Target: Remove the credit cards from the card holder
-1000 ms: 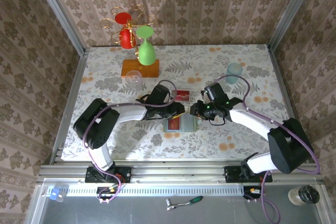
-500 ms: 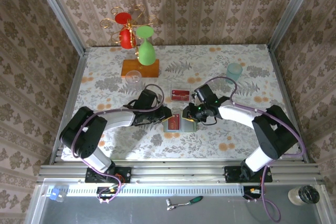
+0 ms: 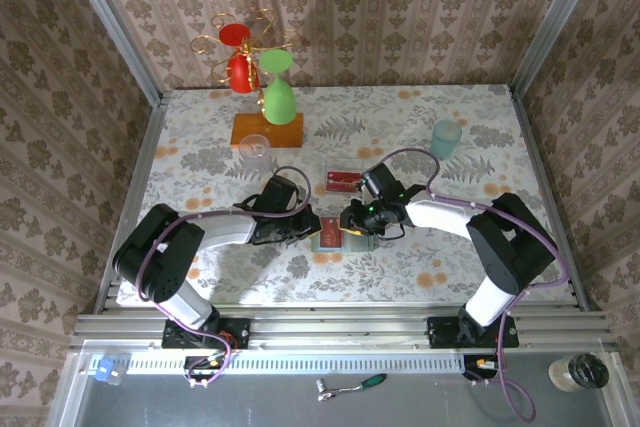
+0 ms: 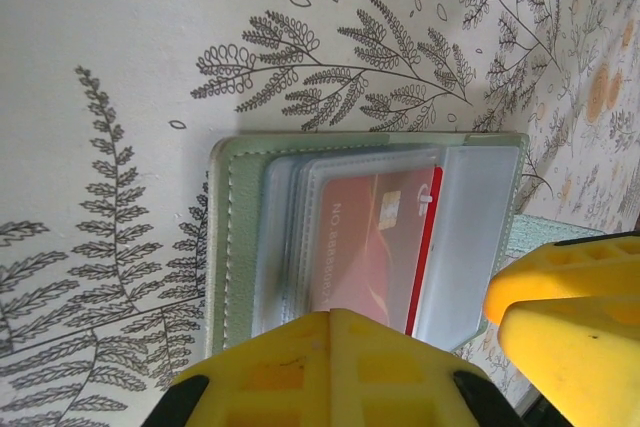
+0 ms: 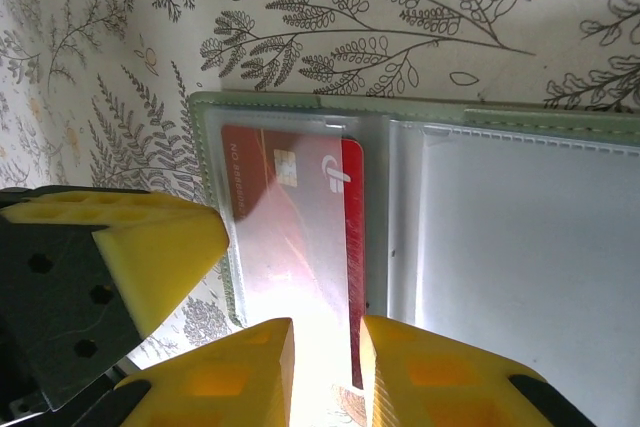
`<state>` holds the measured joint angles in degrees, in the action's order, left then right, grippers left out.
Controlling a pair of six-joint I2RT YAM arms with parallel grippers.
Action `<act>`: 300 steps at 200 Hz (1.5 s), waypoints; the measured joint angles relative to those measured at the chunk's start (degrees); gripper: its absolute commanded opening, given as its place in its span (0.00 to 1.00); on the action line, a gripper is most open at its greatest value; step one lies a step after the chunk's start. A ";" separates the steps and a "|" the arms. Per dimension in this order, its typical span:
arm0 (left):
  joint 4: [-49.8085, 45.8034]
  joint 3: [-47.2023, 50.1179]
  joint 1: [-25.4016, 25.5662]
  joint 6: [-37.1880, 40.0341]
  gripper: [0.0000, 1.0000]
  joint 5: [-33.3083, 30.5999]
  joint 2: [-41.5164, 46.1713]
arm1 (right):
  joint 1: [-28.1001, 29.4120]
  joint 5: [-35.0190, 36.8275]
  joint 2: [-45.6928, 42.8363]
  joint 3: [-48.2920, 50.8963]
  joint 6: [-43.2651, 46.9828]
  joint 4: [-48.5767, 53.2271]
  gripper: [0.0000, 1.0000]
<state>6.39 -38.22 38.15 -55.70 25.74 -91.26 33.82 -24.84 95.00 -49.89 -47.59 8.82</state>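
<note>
- Top view: the card holder [image 3: 335, 240] lies open near the middle of the worktop [image 3: 450, 247], with both arms bent in over it. The left gripper [image 3: 309, 229] is down at its left edge and the right gripper [image 3: 349, 225] sits over its middle. Just behind it, and apart from the holder, a small clear tray [image 3: 327, 183] has something red in it.
- Left wrist view: we're looking straight into a clear sleeve with a red card [image 4: 372, 259] tucked in it, a brighter red edge showing along one side. The left gripper's fingers are pressed together with no gap, right at the holder's near edge. We can't tell if they pinch that edge or just pin it down.
- Right wrist view: same red card, and its free edge runs into the narrow gap between the right gripper's fingers. They sit a little apart, so we wouldn't call it a grip yet.
- Our read: this is the pull-a-card-out step, with at least one card not out. Next, we reckon the right gripper has to close on the card edge alone, not the sleeve. Then it should slide the card out along the pocket while the left one stops the holder dragging.
</note>
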 measured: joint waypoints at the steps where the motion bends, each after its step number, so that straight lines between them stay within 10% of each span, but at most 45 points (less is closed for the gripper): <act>1: 0.00 0.00 0.00 0.02 0.03 0.00 0.00 | 0.00 0.00 0.00 0.00 -0.02 0.00 0.24; 300: 1.73 1.99 0.00 0.00 0.00 0.00 0.00 | 1.66 -3.06 7.08 -2.36 -0.83 -5.14 0.21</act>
<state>8.12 -36.23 38.15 -55.70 25.74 -91.26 35.48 -27.90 102.08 -52.25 -48.42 3.68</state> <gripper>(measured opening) 0.050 0.215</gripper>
